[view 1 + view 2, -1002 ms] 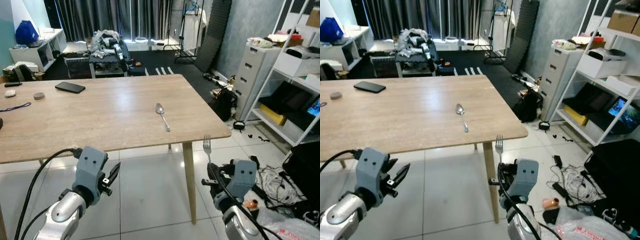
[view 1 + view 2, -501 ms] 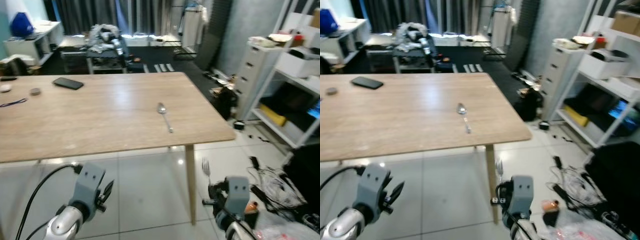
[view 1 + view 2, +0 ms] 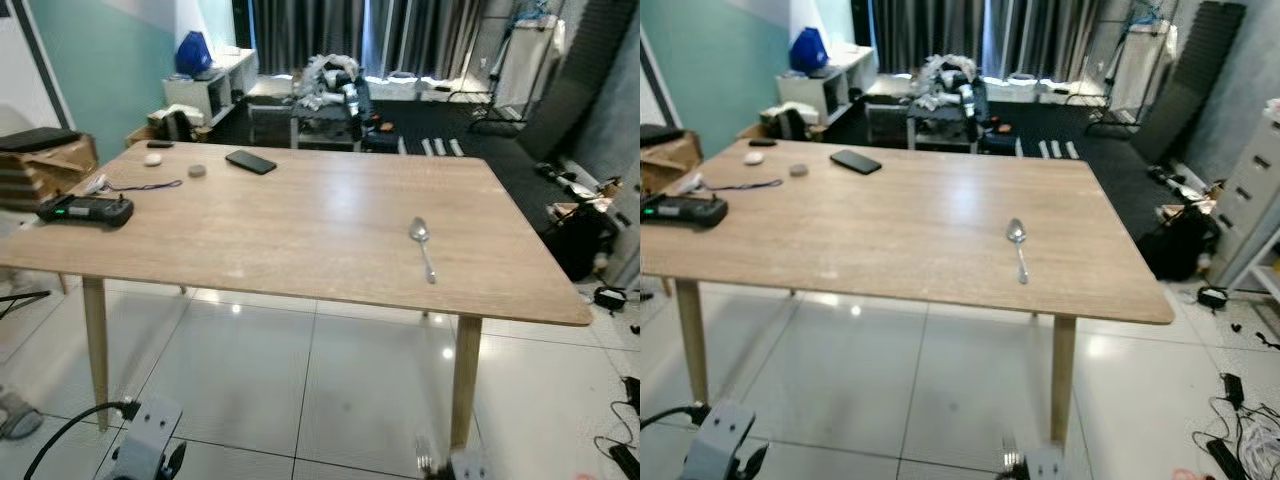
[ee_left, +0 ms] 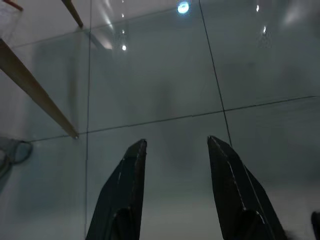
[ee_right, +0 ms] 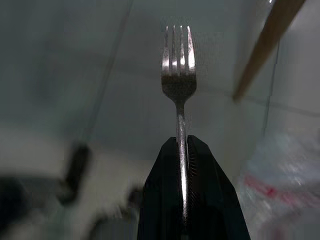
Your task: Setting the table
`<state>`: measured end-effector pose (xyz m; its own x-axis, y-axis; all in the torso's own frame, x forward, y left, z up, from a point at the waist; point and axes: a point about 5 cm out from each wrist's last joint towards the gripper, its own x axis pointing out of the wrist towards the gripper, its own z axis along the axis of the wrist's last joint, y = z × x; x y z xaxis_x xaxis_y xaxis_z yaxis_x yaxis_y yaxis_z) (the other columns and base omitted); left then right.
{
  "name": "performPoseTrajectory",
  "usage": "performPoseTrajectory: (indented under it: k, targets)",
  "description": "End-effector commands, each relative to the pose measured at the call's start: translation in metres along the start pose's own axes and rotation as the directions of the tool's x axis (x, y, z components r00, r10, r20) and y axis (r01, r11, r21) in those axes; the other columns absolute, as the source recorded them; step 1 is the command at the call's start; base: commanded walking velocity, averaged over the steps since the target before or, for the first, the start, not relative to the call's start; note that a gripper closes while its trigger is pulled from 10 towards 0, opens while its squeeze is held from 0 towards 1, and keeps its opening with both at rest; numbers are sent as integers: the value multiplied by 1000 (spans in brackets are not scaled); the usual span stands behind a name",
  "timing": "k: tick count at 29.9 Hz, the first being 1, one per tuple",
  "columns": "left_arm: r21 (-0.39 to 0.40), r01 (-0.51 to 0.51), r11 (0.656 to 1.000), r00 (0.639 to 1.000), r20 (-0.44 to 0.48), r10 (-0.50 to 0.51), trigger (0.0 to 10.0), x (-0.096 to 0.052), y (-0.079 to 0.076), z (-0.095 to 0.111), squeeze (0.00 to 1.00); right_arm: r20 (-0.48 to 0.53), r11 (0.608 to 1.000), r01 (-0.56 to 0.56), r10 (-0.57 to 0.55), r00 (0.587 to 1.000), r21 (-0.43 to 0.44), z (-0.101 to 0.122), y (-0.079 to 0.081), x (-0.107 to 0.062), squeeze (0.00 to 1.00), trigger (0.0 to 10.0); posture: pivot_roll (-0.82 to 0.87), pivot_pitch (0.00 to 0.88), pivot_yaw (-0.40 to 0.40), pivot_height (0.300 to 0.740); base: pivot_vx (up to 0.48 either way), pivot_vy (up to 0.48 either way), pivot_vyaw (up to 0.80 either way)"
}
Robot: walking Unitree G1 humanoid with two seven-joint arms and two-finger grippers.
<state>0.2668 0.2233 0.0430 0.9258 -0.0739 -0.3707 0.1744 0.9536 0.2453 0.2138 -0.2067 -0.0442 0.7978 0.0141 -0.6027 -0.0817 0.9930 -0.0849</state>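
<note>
both grippers lower now, right gripper [image 5: 181,165] gripping fork [image 5: 179,75]

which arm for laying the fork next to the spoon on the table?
Right. The right gripper is already shut on the silver metal fork, and the silver spoon lies toward the right end of the light wooden table. The left gripper is open and holds nothing, low over the floor.

My head views are bright and sharp, with glare on the table [image 3: 300,215] (and lamp spots on the floor tiles [image 3: 330,370]). Both wrist views are dim; the right one's background is blurred.
</note>
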Motion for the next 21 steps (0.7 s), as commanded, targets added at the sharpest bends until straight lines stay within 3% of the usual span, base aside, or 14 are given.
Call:
performPoseTrajectory:
  k: [1, 8, 13, 21]
  targets:
    - [8, -27, 1000, 998, -59, 28, 10000, -6, 5, -19, 0, -35, 999, -38, 36, 999, -39, -11, 8, -1, 0, 10000, 60, 107, 41, 740, 0, 0, 800]
    - [11, -54, 998, 987, -152, 55, 10000, -13, 6, -50, 0, -134, 999, -37, 33, 990, -29, -35, 10, -6, 0, 10000, 57, 109, 39, 740, 0, 0, 800]
    - [7, -98, 995, 956, -277, 96, 10000, -24, 7, -85, 0, -151, 996, 4, 9, 988, 86, -40, 7, -7, 0, 10000, 54, 113, 29, 740, 0, 0, 800]
    - [17, -106, 994, 957, -269, 106, 10000, -25, 8, -90, 0, -102, 998, 0, 7, 995, 68, -31, 3, -3, 0, 10000, 58, 118, 28, 740, 0, 0, 800]
